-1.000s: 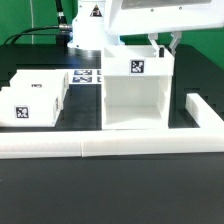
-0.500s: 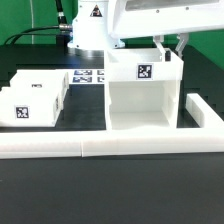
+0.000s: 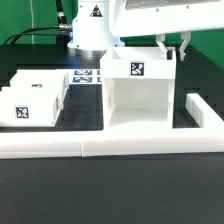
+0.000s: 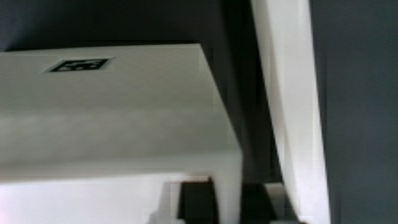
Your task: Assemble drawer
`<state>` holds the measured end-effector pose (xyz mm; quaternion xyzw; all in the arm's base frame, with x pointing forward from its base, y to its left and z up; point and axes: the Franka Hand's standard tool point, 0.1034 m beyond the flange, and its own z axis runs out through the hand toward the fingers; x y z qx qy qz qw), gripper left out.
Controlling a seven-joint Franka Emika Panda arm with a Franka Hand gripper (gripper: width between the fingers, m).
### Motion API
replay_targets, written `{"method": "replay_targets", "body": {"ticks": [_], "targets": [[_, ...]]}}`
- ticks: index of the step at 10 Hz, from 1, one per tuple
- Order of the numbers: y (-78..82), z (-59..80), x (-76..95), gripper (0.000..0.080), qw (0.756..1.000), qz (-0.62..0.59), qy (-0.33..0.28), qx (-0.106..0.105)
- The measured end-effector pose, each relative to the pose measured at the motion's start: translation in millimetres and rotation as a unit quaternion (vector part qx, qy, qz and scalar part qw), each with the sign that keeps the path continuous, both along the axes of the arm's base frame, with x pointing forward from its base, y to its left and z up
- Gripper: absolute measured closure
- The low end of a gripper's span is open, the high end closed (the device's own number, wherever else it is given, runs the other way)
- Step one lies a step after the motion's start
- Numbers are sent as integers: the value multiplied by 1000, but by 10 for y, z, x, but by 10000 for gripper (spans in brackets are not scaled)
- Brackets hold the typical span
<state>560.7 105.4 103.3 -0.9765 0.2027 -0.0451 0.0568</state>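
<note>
The drawer's white cube-shaped housing stands in the middle of the black table, open side toward the camera, with a tag on its upper front face. My gripper comes down onto the top edge of its wall on the exterior view's right. In the wrist view the gripper is shut on that thin white wall, one dark finger on each side. The tagged face of the housing fills the left part of the picture. Two shallow white trays lie together at the exterior view's left.
The long low white border bar runs along the front and turns back at the exterior view's right, close to the housing. The marker board lies behind, between trays and housing. The arm's base stands at the back.
With my gripper on its wall, the housing swung toward the exterior view's right half a second ago and has now come back to the left. The trays have not moved.
</note>
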Motion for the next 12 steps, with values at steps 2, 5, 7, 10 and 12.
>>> {"method": "replay_targets", "body": {"ticks": [2,5,7,10,12], "targets": [[-45,33,112,760,997,-71,3,10],[-34,27,128,760,993,-120,7,17],[-2,51,139,760,983,-181,10,30],[46,61,145,760,964,-260,18,49],[109,25,129,760,932,-354,47,61]]}}
